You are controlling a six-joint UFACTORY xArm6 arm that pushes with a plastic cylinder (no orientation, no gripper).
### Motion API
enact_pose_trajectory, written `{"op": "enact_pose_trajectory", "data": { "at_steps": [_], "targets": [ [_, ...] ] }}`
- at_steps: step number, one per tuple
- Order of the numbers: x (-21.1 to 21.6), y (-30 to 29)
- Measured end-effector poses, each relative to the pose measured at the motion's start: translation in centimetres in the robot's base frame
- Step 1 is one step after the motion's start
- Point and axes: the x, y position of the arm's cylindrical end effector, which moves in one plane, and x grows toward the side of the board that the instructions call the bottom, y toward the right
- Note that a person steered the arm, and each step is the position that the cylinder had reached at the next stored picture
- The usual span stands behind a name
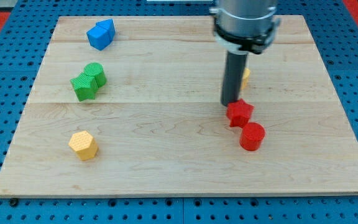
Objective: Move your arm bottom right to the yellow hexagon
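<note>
On the surface, my tip touches the red star from the upper left, the red cylinder just below it, the yellow hexagon far left.

Bright even light, soft shadows, sharp

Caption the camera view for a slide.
My tip touching the red star, far right of the yellow hexagon on the board.

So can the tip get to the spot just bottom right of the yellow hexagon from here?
Probably yes. My tip sits beside the red star, far right of the yellow hexagon; the bare board between looks free.
</note>
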Motion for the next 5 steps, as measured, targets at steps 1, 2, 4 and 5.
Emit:
{"op": "enact_pose_trajectory", "data": {
  "at_steps": [1, 2, 4, 5],
  "targets": [
    [2.4, 0.2],
    [0.0, -3.6],
    [13.8, -12.6],
    [16.0, -24.4]
  ]
}}
